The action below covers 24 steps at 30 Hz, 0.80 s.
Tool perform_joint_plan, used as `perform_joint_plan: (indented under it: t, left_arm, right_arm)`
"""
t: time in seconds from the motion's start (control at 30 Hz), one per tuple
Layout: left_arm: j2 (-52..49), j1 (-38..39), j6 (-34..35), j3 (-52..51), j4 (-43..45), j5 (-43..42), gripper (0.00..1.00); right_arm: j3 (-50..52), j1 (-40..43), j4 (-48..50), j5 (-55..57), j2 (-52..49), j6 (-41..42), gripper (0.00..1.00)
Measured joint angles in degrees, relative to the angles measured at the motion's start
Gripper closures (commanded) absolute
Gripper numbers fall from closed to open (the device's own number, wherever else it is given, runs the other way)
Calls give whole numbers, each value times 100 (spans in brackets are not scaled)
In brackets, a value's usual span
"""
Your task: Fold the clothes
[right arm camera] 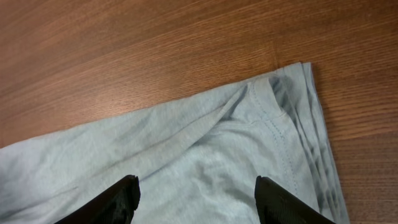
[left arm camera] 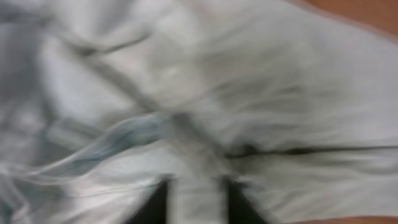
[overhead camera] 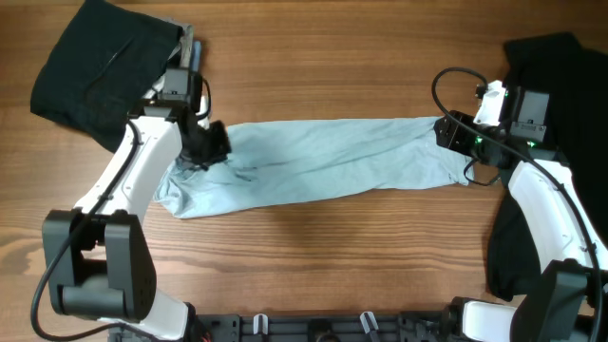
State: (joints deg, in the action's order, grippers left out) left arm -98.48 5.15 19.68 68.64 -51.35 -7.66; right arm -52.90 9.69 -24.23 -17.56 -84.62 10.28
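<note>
Counter (overhead camera: 313, 256): brown wood grain, carrying everything listed below.

Light blue shirt (overhead camera: 323, 161): the largest garment, lying mid-counter as a long narrow band. Its long axis runs straight from one arm to the other. The left end is rumpled and the right end lies flatter.

Black garment, right side (overhead camera: 570, 66): loosely heaped behind and beside the right arm, apart from the shirt.

Black garment, far left corner (overhead camera: 95, 66): a rough bundle, clear of the shirt.

Left arm (overhead camera: 133, 180): reaches over the shirt's rumpled left end. The left jaws are above the cloth. The wrist view is blurred, with fabric showing between the two dark fingers, so I cannot tell whether they are clenched.

Right arm (overhead camera: 546, 204): sits at the shirt's opposite end. The right jaws are released and spread wide, low over the fabric and gripping nothing.

Hemmed corner (right arm camera: 305, 68): stitched edge, flat on the wood, just ahead of the right jaws and off to one side.

Judgement: each end has its own arm, so the next fold likely carries one end along that axis toward the other.
</note>
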Motion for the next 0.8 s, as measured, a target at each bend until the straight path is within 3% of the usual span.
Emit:
perform_joint_plan:
  t: [0.13,0.27,0.33,0.43,0.6,0.67,0.8]
  left_arm:
    - [0,-267,50,0,-44,332,32]
    - [-181,-299,61,0,330,153,35]
    - [-398,-302,208,0,343,-7,42]
    - [-765,-302,612,0,337,-273,61]
    - [-890,-302,964,0,313,-422,76]
    - [-887,-302,1001,0,271,-428,61]
    - [-887,-457,1027,0,-203,-446,50]
  right_arm:
    - [0,0,7,0,0,0,36]
    - [0,0,-31,0,0,0,36]
    - [0,0,-44,0,0,0,36]
    - [0,0,-44,0,0,0,36]
    - [0,0,-44,0,0,0,35]
    - [0,0,-44,0,0,0,36]
    - [0,0,-44,0,0,0,35]
